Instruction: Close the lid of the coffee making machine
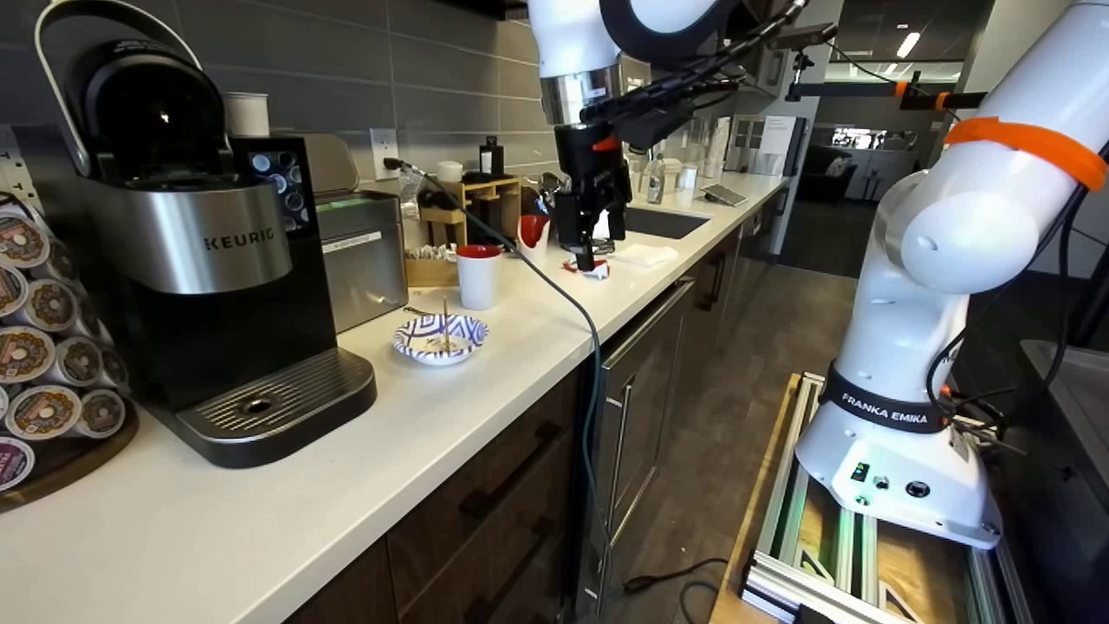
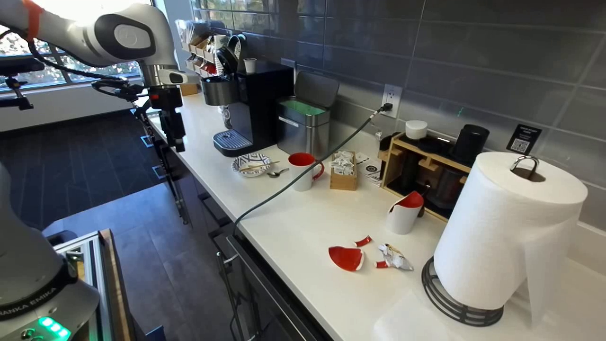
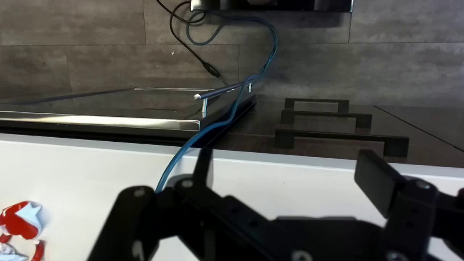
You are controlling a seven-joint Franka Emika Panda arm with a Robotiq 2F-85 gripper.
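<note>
The coffee making machine (image 1: pixel 208 238) stands on the counter at the left in an exterior view, and also shows further back in an exterior view (image 2: pixel 266 97). Its glossy black lid (image 1: pixel 145 108) is raised, tilted back, with the silver handle arc standing up; the raised lid also shows in an exterior view (image 2: pixel 227 59). My gripper (image 1: pixel 599 247) hangs pointing down, well apart from the machine, and shows in an exterior view (image 2: pixel 176 142). In the wrist view the gripper (image 3: pixel 286 166) is open with nothing between its fingers. The machine and lid are out of the wrist view.
A small paper cup (image 1: pixel 247 114) stands on the machine. A pod rack (image 1: pixel 52 347) is beside it. A patterned bowl (image 2: pixel 251 164), red-white mug (image 2: pixel 303 170) and steel bin (image 2: pixel 303 125) are near. A cable (image 2: pixel 303 173) crosses the counter. Broken mug pieces (image 2: pixel 347 258) and a paper-towel roll (image 2: pixel 506 232) lie further along.
</note>
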